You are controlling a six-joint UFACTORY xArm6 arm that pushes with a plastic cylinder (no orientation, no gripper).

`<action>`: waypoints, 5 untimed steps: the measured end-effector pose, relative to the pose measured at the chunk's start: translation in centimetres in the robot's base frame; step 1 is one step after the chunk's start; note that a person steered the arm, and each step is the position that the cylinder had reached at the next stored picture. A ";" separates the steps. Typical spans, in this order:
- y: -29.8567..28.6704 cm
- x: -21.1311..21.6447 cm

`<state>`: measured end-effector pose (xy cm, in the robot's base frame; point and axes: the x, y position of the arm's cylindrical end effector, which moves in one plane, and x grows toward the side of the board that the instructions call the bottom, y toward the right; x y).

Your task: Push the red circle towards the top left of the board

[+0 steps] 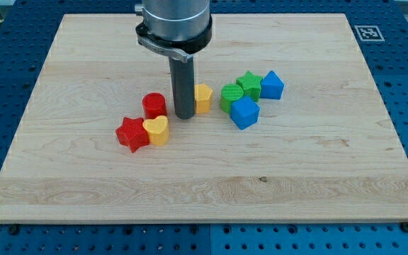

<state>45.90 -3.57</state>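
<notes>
The red circle (154, 105) is a short red cylinder left of the board's middle. My tip (184, 115) rests on the board just to the circle's right, with a narrow gap between them. A yellow block (202, 98) stands right behind the rod on its right side, partly hidden. A yellow heart (157, 130) and a red star (132, 134) lie just below the red circle, touching each other.
A cluster lies to the view's right of the rod: a green circle (231, 95), a green star (249, 84), a blue cube (271, 85) and a blue block (244, 112). The wooden board (83, 57) sits on a blue perforated table.
</notes>
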 end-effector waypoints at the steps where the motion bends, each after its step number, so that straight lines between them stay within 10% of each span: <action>1: -2.0 0.9; 5: -10.8 -3.9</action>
<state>42.03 -14.37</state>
